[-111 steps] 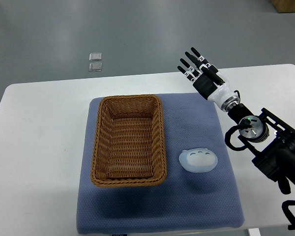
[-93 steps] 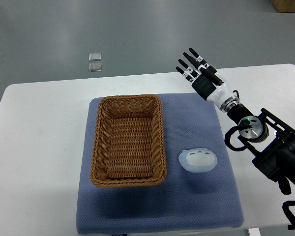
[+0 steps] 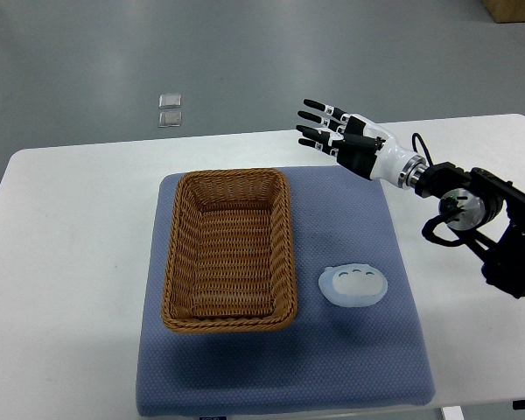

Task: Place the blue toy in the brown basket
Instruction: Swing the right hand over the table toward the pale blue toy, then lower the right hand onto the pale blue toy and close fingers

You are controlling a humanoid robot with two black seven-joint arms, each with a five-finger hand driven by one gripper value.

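The blue toy (image 3: 353, 285), a pale rounded lump with small white ovals on top, lies on the blue mat (image 3: 350, 367) just right of the brown basket (image 3: 177, 254). The wicker basket holds nothing. My right hand (image 3: 328, 131) hovers over the mat's far right corner, well beyond the toy, with its black fingers (image 3: 315, 104) stretched out flat towards the left and nothing in them. The arm runs back to the right edge of the picture. No left arm shows.
The mat covers the middle of a white table (image 3: 70, 262). Two small clear squares (image 3: 169, 109) lie on the grey floor beyond the table. A brown box corner (image 3: 516, 9) shows at the top right.
The right arm has swung inward and left, and the hand has turned so its fingers point left instead of up and away. Toy and basket have not moved.
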